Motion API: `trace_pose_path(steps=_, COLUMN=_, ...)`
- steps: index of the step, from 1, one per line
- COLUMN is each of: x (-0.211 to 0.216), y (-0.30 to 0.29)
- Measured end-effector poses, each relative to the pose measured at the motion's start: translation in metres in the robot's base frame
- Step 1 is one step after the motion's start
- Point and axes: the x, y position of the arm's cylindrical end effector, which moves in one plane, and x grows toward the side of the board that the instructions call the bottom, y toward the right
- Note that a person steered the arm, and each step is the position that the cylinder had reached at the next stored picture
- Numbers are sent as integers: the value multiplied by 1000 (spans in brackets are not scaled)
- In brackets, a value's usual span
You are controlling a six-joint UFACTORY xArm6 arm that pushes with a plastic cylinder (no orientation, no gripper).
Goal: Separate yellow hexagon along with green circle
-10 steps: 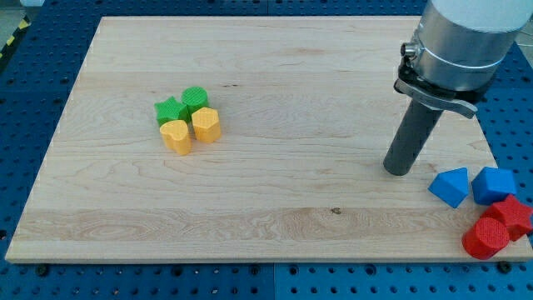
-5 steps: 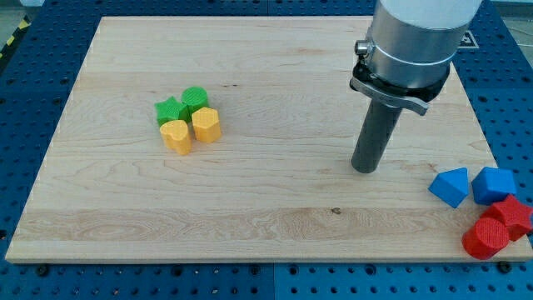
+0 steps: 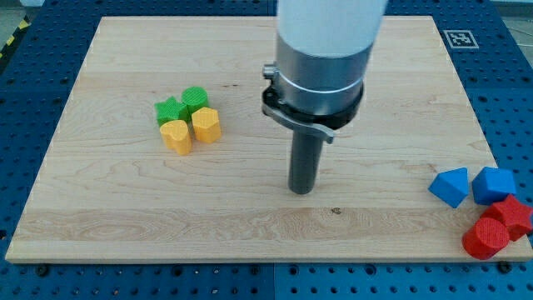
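A yellow hexagon (image 3: 206, 124) and a green circle (image 3: 195, 99) sit touching in a tight cluster at the view's left of the wooden board (image 3: 125, 208). A green star (image 3: 169, 111) and a yellow heart-like block (image 3: 176, 136) complete the cluster. My tip (image 3: 301, 190) rests on the board near its middle, well to the right of the cluster and a little lower in the view, touching no block.
At the view's bottom right, two blue blocks (image 3: 450, 186) (image 3: 492, 184) and two red blocks (image 3: 485, 237) (image 3: 510, 215) lie at the board's right edge, partly off it. The arm's wide grey body (image 3: 321, 58) rises above the rod.
My tip has slid leftward across the board, from near the blue blocks at the right to the board's middle, and slightly lower in the view. No block has moved.
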Motion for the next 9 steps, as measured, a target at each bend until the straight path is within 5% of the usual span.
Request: trace_pose_path(steps=9, x=-80, y=-131)
